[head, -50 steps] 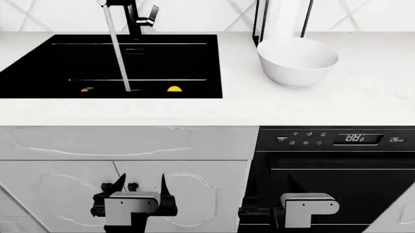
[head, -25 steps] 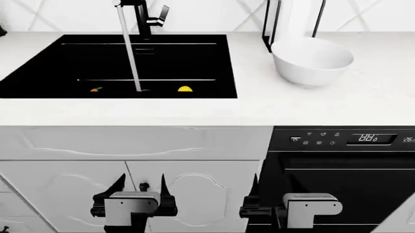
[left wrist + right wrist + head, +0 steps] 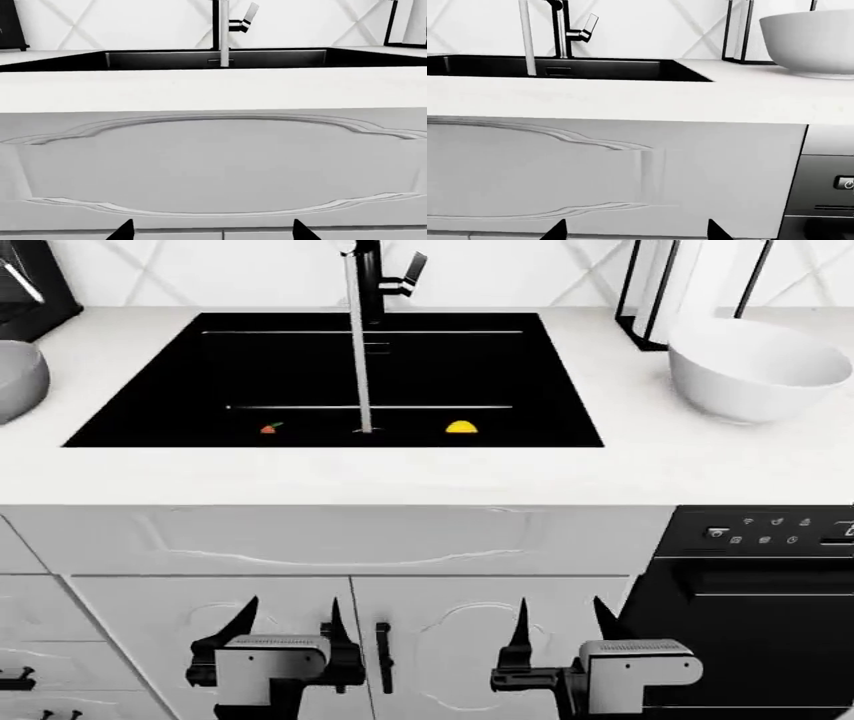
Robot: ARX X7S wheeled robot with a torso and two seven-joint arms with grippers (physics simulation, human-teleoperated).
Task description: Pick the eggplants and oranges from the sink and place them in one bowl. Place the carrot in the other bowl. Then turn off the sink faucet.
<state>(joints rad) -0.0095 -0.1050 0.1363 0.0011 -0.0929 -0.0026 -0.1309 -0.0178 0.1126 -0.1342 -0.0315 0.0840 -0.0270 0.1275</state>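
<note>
- No produce is picked yet; I judge this the approach step, with both arms low in front of the cabinet doors below the sink (image 3: 160, 390)
- My left end effector (image 3: 288, 625) hangs with its fingers spread, holding nothing; my right end effector (image 3: 558, 625) is likewise spread and empty
- In the sink, the orange (image 3: 461, 426) lies just right of the water stream (image 3: 358, 350); the carrot (image 3: 271, 427) lies left of it; I cannot see the eggplant
- The white bowl (image 3: 787, 390) sits on the bench right of the sink, the grey bowl (image 3: 19, 380) left of it
- The faucet (image 3: 371, 280) runs at the sink's back edge
- Next I should raise an arm over the bench edge and down toward the orange
</note>
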